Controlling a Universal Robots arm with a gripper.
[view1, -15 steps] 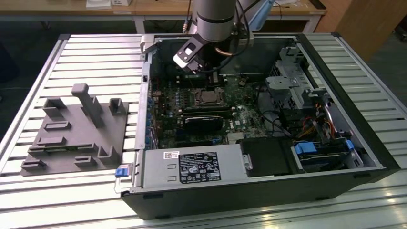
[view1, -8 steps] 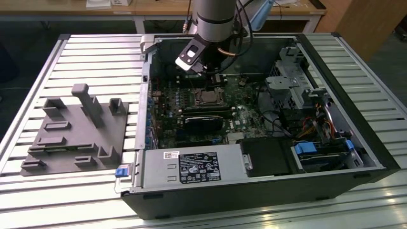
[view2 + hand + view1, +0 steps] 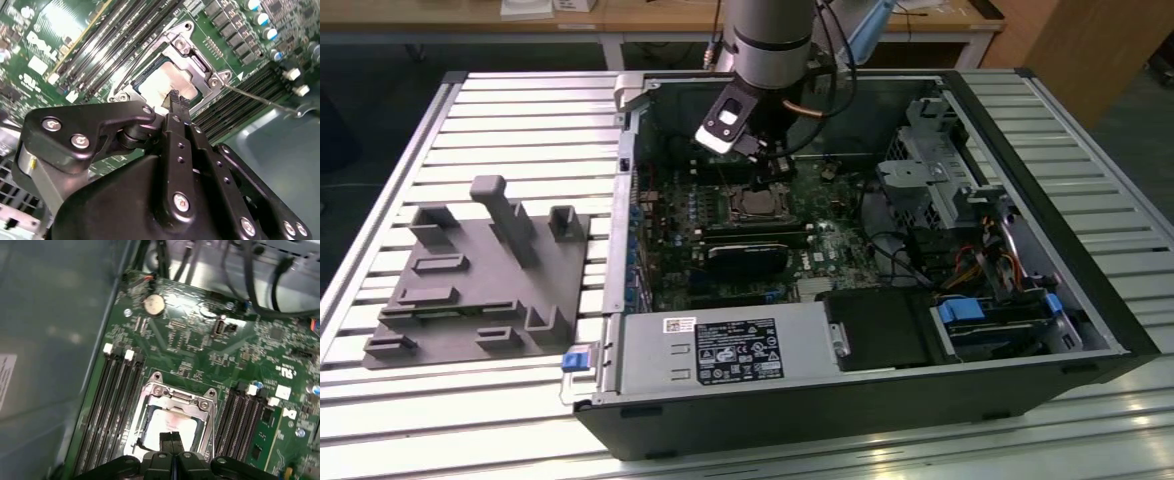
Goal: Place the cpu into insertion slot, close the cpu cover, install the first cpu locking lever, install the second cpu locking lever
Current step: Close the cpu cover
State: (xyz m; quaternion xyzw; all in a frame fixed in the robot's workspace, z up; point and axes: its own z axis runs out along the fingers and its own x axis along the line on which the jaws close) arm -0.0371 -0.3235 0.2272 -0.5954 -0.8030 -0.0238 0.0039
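Tool (image 3: pixel 171 439): fingertips pressed together, nothing gripped between them. It is poised just above the cpu (image 3: pixel 172 421), near one edge of the socket. Contact cannot be confirmed.

Cpu: seated in the socket on the green board (image 3: pixel 200 350). The cpu cover (image 3: pixel 176 394) appears to be laid flat around it, with the chip showing through the window.

One locking lever (image 3: pixel 260 97) is seen in the second wrist view, reaching out from a socket corner over the memory slots (image 3: pixel 235 100). It is judged not latched.

Risks:
- The lever is a thin, springy wire rod. It could slip off the narrow tips and snap back.
- If the lever is pushed off line, the cover could be lifted or the neighbouring slots scraped.
- A push on the cpu top could mark it.

Materials:
- cpu top: pale, smooth, matt metal, square
- cover: bright stamped sheet with screw heads at the corners
- tool: black, hard, ridged at the tips
- slots: long, black plastic
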